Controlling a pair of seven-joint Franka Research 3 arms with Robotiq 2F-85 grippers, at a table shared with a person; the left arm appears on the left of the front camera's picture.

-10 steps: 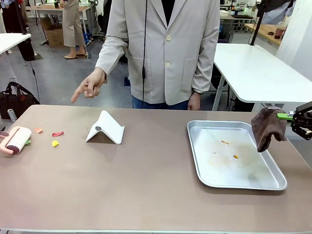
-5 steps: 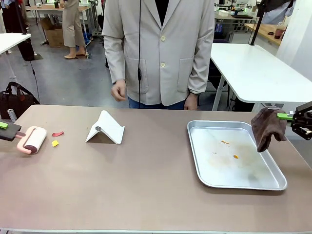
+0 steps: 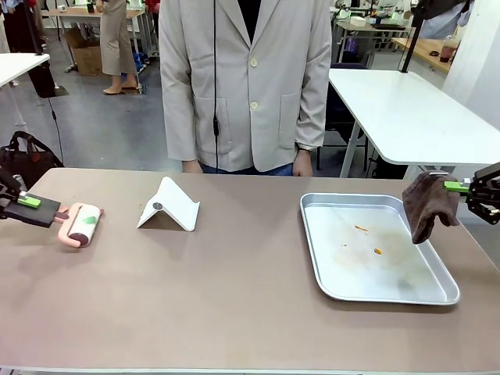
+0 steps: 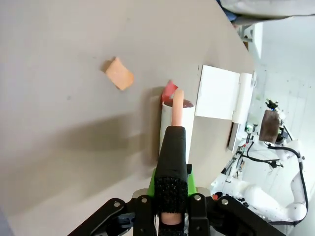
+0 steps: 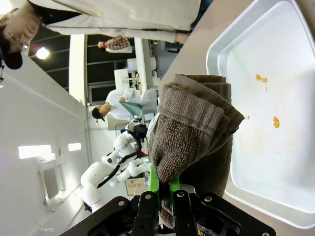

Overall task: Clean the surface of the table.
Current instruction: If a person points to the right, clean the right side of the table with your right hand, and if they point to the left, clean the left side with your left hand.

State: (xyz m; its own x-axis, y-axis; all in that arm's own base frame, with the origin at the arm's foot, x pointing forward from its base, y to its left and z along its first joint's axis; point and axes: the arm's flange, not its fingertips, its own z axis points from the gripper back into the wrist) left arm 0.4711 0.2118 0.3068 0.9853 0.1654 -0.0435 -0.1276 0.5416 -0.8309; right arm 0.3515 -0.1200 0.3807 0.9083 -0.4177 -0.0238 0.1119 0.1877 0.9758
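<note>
The brownish surface (image 3: 234, 305) stretched across the front view from the robot's near edge to a person in a pale jacket (image 3: 246, 78), who stood at its far edge with both arms down.

Near the left edge, the left gripper (image 3: 27, 201) was clamped on the handle of a pink lint roller (image 3: 80, 224), and the roller's drum lay on the surface. In the left wrist view, the gripper (image 4: 171, 181) pinched that handle between its green pads. A red scrap (image 4: 169, 90) lay at the drum's far end, and an orange scrap (image 4: 118, 73) lay apart from it on the bare top.

A white folded stand (image 3: 169, 205) sat toward the far edge, left of the middle. A shiny metal tray (image 3: 316, 258) lay on the right half, with small orange spots (image 3: 377, 251) on its floor.

At the right edge, the right gripper (image 3: 462, 187) was closed on a brown cloth (image 3: 428, 205), which hung over the tray's right rim — whether it touched the metal could not be told. From the right wrist, the cloth (image 5: 197, 128) bunched in thick folds above the closed gripper (image 5: 166, 188).
</note>
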